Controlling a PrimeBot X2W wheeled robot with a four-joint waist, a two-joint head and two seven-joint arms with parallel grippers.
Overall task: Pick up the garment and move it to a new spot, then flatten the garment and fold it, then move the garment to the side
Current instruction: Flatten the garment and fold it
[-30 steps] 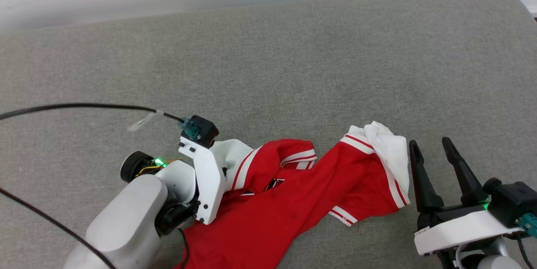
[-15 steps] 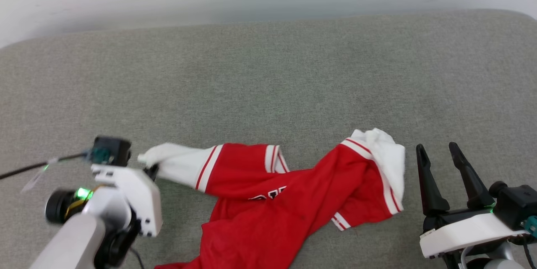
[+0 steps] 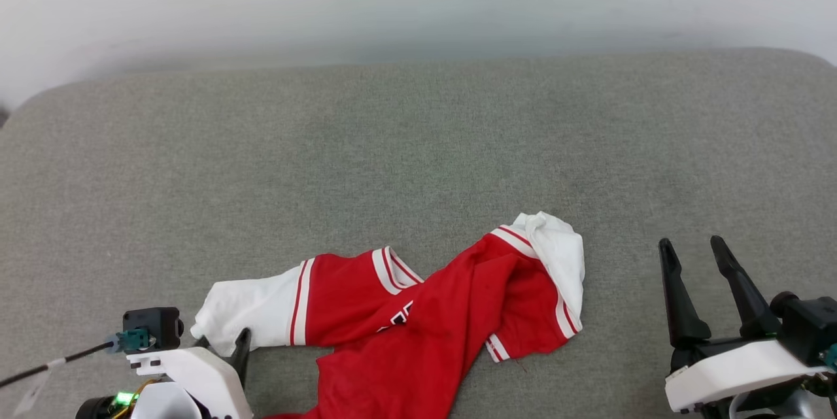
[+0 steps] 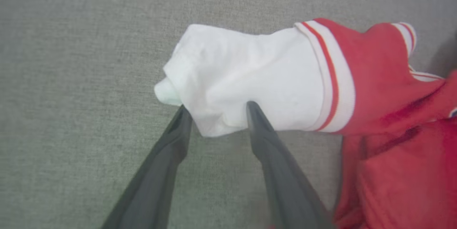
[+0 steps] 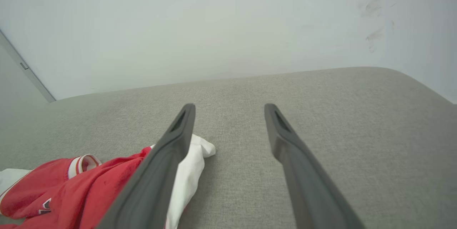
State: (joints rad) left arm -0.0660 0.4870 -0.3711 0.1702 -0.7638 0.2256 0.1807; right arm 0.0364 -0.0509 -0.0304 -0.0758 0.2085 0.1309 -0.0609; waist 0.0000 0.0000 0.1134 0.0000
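Loosely crumpled, the shirt lies on the grey cushion. The left pincer gapes wide at its white sleeve; the right pincer stands wide, empty, nearby.

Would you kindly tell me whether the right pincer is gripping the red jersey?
No, the right pincer stands open over the grey cushion, with the red jersey lying beside it, ungripped.

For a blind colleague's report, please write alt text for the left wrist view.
The left claw, its two dark fingers apart, reaches the edge of the white sleeve of the garment. Striped trim joins the sleeve to crumpled red cloth on the right, all lying on a grey cushion.
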